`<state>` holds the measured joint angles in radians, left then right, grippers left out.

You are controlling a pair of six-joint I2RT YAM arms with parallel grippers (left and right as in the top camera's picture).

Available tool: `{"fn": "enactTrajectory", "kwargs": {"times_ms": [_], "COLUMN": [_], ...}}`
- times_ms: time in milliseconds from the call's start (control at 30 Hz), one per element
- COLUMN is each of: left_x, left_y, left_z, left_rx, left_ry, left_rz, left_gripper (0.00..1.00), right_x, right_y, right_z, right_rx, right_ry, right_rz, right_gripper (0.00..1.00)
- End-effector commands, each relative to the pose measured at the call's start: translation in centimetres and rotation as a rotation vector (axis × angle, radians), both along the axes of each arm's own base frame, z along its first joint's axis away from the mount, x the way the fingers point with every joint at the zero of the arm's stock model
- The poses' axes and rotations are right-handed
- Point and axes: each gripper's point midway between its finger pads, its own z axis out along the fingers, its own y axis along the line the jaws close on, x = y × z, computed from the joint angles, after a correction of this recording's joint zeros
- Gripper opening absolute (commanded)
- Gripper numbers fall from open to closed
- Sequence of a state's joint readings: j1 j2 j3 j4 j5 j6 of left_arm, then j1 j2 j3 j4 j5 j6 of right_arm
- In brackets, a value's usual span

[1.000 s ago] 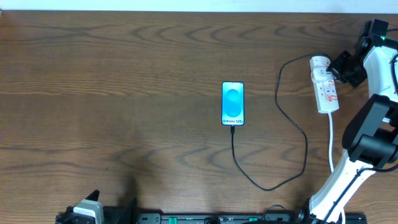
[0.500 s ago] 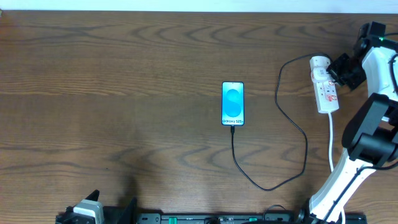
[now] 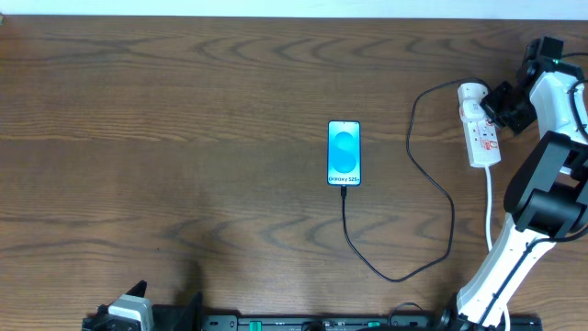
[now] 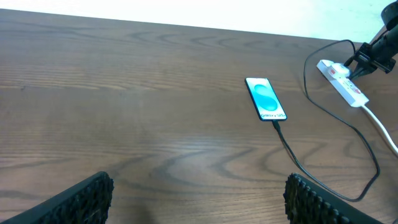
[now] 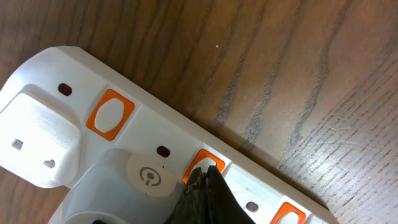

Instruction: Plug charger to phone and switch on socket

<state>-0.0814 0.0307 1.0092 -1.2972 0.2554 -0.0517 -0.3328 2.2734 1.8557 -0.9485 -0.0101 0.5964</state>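
Looking from the right wrist, the right fingers (image 5: 205, 193) are clenched to one dark point whose tip lies on an orange switch (image 5: 198, 159) of the white socket (image 5: 158, 127), a contact the overhead view cannot resolve. Overhead shows the socket at the right edge of the surface (image 3: 184, 138), the lit phone (image 3: 344, 153) at centre, and the charger (image 3: 344, 207) looping between them, its plug meeting the phone's lower end. The left fingers (image 4: 81, 199) are spread wide, well apart from everything.

You have open table (image 3: 165, 110) left of the phone (image 3: 344, 153) — to its right the charger (image 3: 397, 278) loops before the socket (image 3: 481, 140), where the right gripper (image 5: 204, 179) sits.
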Motion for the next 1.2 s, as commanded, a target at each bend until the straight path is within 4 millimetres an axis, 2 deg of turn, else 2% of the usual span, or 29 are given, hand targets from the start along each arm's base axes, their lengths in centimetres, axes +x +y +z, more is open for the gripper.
{"fn": "enactTrajectory", "kwargs": {"times_ms": [0, 100, 167, 267, 400, 633, 900, 967, 1067, 1133, 1167], "left_x": [-0.1, -0.1, -0.1, -0.1, -0.1, -0.1, -0.1, -0.1, -0.1, -0.1, -0.1], "left_y": [0.1, 0.1, 0.1, 0.1, 0.1, 0.1, 0.1, 0.1, 0.1, 0.1, 0.1], "left_z": [0.2, 0.2, 0.2, 0.2, 0.2, 0.2, 0.2, 0.2, 0.2, 0.2, 0.2], "left_rx": [0.004, 0.004, 0.004, 0.004, 0.004, 0.004, 0.003, 0.003, 0.003, 0.004, 0.004], "left_ry": [-0.016, -0.016, -0.016, -0.016, -0.016, -0.016, -0.016, -0.016, -0.016, -0.016, -0.016], "left_rz": [0.001, 0.001, 0.001, 0.001, 0.001, 0.001, 0.001, 0.001, 0.001, 0.001, 0.001], "left_gripper": [0.88, 0.88, 0.88, 0.88, 0.88, 0.88, 0.88, 0.88, 0.88, 0.88, 0.88], "right_x": [-0.1, -0.3, -0.6, -0.9, -1.7, -2.2, -2.5, -3.0, -3.8, -4.8, -5.4], "right_y": [0.6, 1.3, 1.9, 3.7, 5.8, 8.1, 7.5, 6.2, 3.2, 0.4, -1.1], "right_z": [-0.5, -1.1, -2.4, -4.3, -5.3, -5.1, -5.1, -4.4, -1.0, 3.2, 6.3], "right_rx": [0.040, 0.060, 0.069, 0.113, 0.157, 0.245, 0.207, 0.142, 0.010, -0.114, -0.183], "right_ry": [0.002, 0.014, 0.036, 0.049, 0.075, 0.093, 0.108, 0.126, 0.121, 0.091, 0.050], "right_rz": [-0.015, -0.005, 0.004, 0.030, 0.060, 0.083, 0.089, 0.074, 0.036, -0.034, -0.071], "right_gripper": [0.01, 0.01, 0.01, 0.01, 0.01, 0.01, 0.01, 0.01, 0.01, 0.01, 0.01]}}
